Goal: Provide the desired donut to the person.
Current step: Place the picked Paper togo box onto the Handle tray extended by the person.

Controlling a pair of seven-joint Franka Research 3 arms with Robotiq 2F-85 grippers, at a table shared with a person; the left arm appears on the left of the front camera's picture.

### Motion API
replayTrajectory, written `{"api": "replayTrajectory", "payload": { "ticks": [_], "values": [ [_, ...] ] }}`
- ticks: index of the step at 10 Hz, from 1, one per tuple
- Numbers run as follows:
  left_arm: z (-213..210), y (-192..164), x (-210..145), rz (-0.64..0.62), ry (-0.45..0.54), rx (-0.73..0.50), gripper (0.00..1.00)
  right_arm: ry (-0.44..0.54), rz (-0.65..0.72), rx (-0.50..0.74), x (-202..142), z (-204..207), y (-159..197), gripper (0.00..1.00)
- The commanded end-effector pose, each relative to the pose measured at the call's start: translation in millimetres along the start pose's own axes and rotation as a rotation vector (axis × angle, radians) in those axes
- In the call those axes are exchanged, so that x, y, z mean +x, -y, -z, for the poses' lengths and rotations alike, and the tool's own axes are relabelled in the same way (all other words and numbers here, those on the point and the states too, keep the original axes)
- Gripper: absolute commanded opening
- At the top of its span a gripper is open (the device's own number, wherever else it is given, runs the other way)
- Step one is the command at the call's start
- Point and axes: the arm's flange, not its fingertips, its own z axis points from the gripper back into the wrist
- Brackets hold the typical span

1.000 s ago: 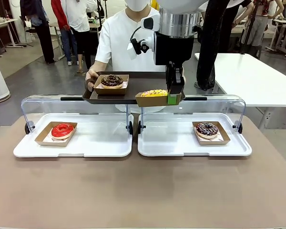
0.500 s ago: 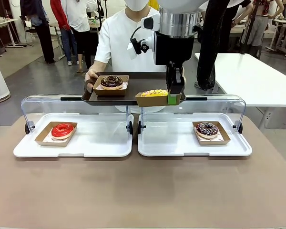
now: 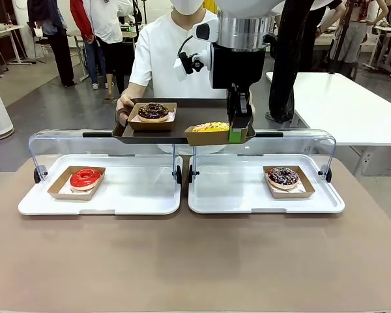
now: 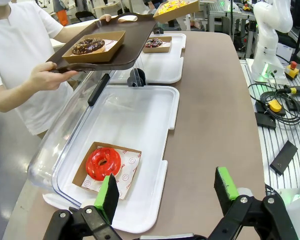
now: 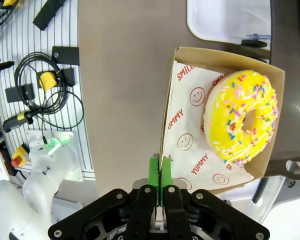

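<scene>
Dark brown, the tray (image 3: pixel 195 114) is held level by the person (image 3: pixel 159 55) just beyond the right jaws, evidently to receive the cardboard box (image 3: pixel 202 138), whose wall is pinched between them. The yellow donut (image 3: pixel 211 127) lies in the box beside them. The left jaws are spread, empty. Whether the box already rests on the tray cannot be told.

Four donuts: one red-glazed donut (image 3: pixel 85 177) near left, one yellow sprinkled donut (image 3: pixel 211 127) far centre, and two chocolate ones (both sprinkled), a chocolate donut (image 3: pixel 153 110) far left and another chocolate donut (image 3: pixel 283 175) near right. Each sits in its own cardboard box (image 3: pixel 202 138), four in all. Two white trays, a left white tray (image 3: pixel 137 189) and a right white tray (image 3: pixel 228 189). Two clear lids (image 3: pixel 104 143). One brown serving tray (image 3: pixel 195 112).
</scene>
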Motion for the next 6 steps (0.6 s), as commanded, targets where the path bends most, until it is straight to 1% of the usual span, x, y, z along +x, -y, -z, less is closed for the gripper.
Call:
{"api": "replayTrajectory", "payload": {
  "ticks": [1,2,4,6],
  "values": [
    [-1,0,0,0.000,0.000,0.008,1.00,-0.002,-0.002,-0.002,-2,1,-1,0.00],
    [-1,0,0,0.000,0.000,0.008,1.00,0.000,0.000,0.000,0,0,0,0.02],
    [-1,0,0,0.000,0.000,0.008,1.00,0.004,0.016,-0.039,0,-27,12,0.02],
    [-1,0,0,0.000,0.000,0.008,1.00,-0.007,0.033,-0.076,2,-48,41,0.02]
  ]
}}
